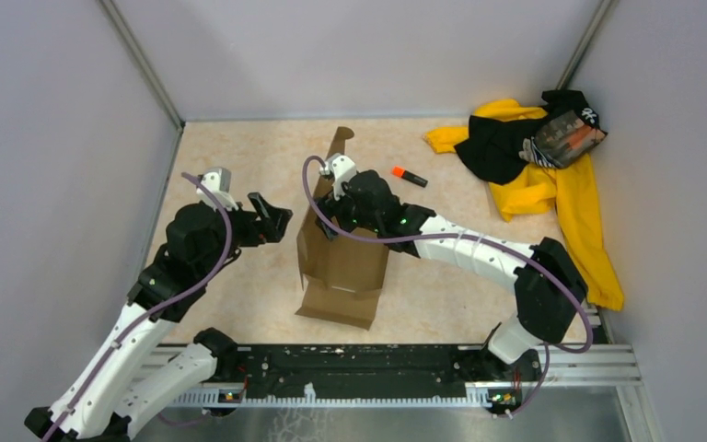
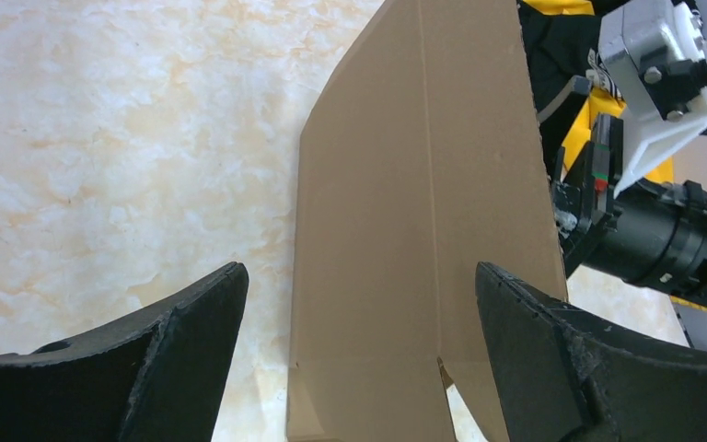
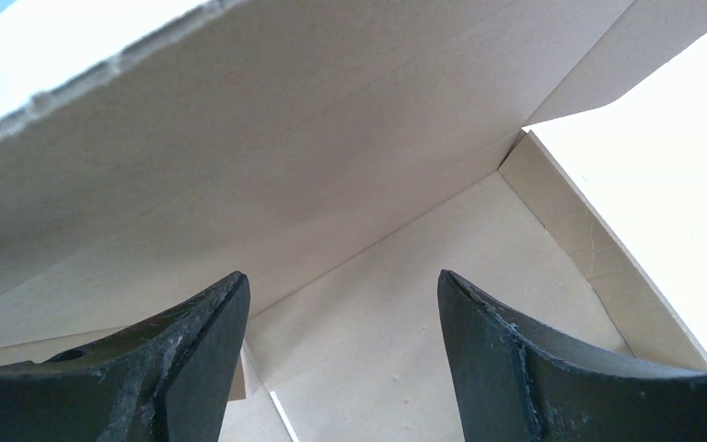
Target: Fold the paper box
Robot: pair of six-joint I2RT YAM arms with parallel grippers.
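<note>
The paper box (image 1: pixel 342 269) is brown corrugated cardboard standing mid-table, partly formed, with its left wall raised and a tall flap (image 1: pixel 337 145) pointing to the back. My left gripper (image 1: pixel 276 215) is open just left of the box. In the left wrist view its jaws (image 2: pixel 359 269) stand wide apart, facing the outside of that wall (image 2: pixel 405 212) without touching it. My right gripper (image 1: pixel 327 219) reaches into the box from the right. In the right wrist view it (image 3: pixel 341 276) is open over the box floor (image 3: pixel 396 276), beside the raised wall (image 3: pixel 285 138), holding nothing.
An orange-and-black marker (image 1: pixel 409 176) lies behind the box to the right. A yellow-and-black clothing pile (image 1: pixel 534 166) fills the back right corner. Grey walls enclose the table on three sides. The arms' mounting rail (image 1: pixel 359 373) runs along the near edge.
</note>
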